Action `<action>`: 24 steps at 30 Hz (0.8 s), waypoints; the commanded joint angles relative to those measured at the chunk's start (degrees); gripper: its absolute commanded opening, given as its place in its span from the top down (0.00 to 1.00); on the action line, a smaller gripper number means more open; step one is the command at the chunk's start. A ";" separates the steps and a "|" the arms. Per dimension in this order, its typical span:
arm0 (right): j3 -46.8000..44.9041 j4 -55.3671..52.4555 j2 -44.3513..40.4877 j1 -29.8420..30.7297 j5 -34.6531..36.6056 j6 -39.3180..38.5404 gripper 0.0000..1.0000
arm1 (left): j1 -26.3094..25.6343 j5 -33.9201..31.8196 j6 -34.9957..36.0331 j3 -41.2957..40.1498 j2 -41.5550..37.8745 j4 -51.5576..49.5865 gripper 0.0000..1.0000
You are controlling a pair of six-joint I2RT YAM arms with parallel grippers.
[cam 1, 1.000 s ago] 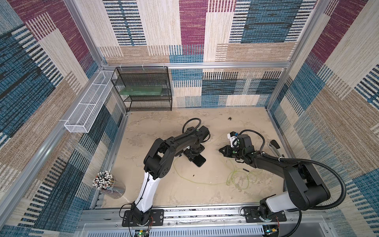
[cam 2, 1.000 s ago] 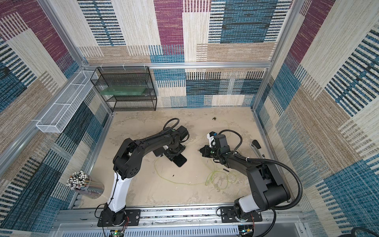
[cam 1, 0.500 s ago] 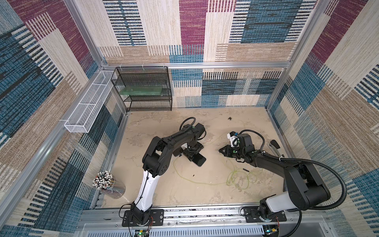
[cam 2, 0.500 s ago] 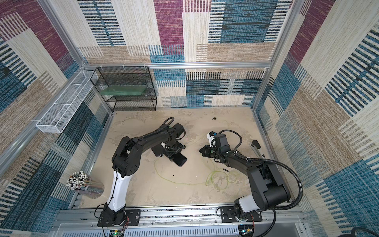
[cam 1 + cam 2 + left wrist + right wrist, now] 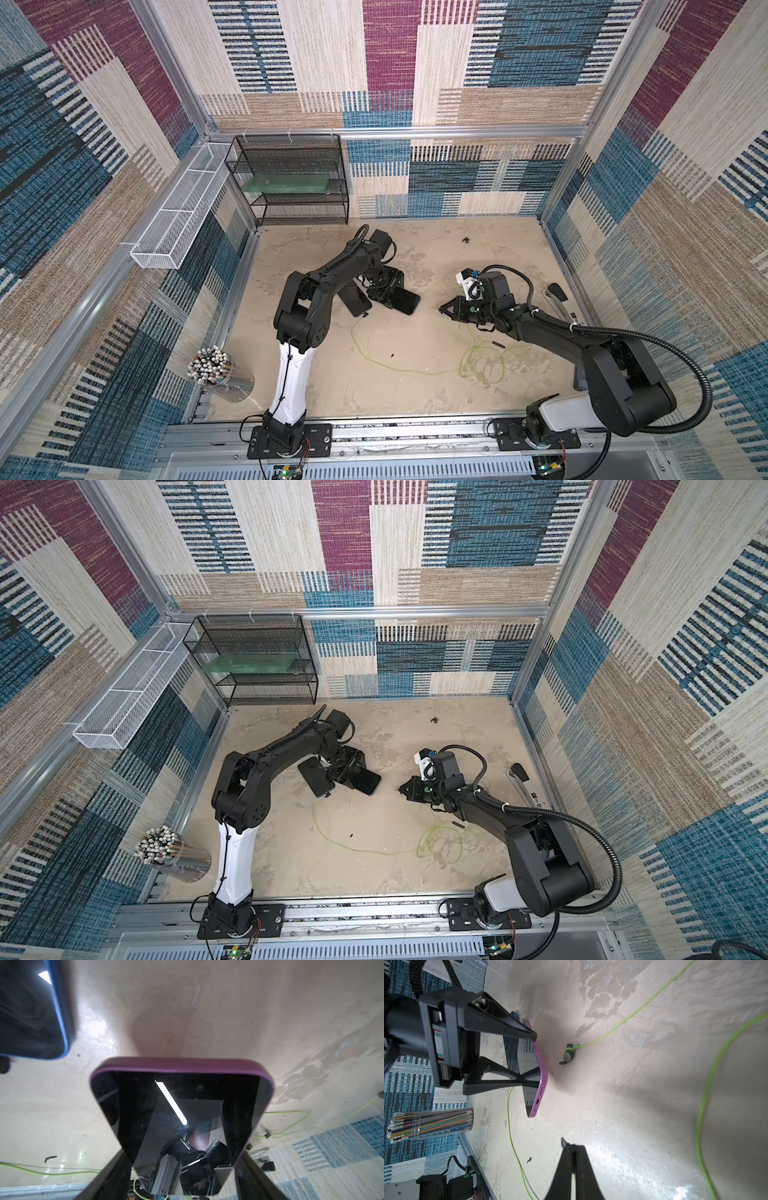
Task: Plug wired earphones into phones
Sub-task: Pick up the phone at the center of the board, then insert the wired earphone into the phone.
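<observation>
Phone (image 5: 538, 1076), edges in left tool (image 5: 536, 1059), faces open floor (image 5: 612, 1095).

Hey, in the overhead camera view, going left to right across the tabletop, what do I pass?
Clear cup of pencils, black phone lying flat, purple-edged black phone gripped in the left hand, right hand pinching a small dark earphone plug, loose coil of thin yellow-green earphone cable, black-handled tool.

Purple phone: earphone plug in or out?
Out. Port on the purple phone is empty in the right wrist view; shut right gripper is apart from it.
</observation>
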 commanded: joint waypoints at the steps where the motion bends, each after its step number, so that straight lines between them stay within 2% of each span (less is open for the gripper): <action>1: 1.06 1.83 -0.48 1.65 1.07 2.72 1.00 | 0.99 3.93 -0.90 -0.55 -2.04 3.03 0.58; 3: 1.04 4.23 -0.25 2.46 0.49 4.77 1.00 | 1.51 5.07 -2.01 -0.73 -2.43 4.59 0.64; 10: 2.92 8.20 0.59 3.84 1.86 9.63 1.00 | 1.86 7.02 -6.19 -3.23 -4.14 9.90 0.95; 11: 3.20 8.44 0.75 3.86 2.42 10.10 1.00 | 1.81 8.90 -6.73 -3.89 -4.50 10.82 0.99; 15: 4.08 9.13 1.00 3.72 5.19 11.32 1.00 | 1.81 9.81 -8.19 -5.84 -5.74 12.62 1.00; 24: 5.77 8.92 2.64 4.40 5.60 10.55 1.00 | 1.74 10.41 -9.18 -6.70 -6.21 14.53 1.00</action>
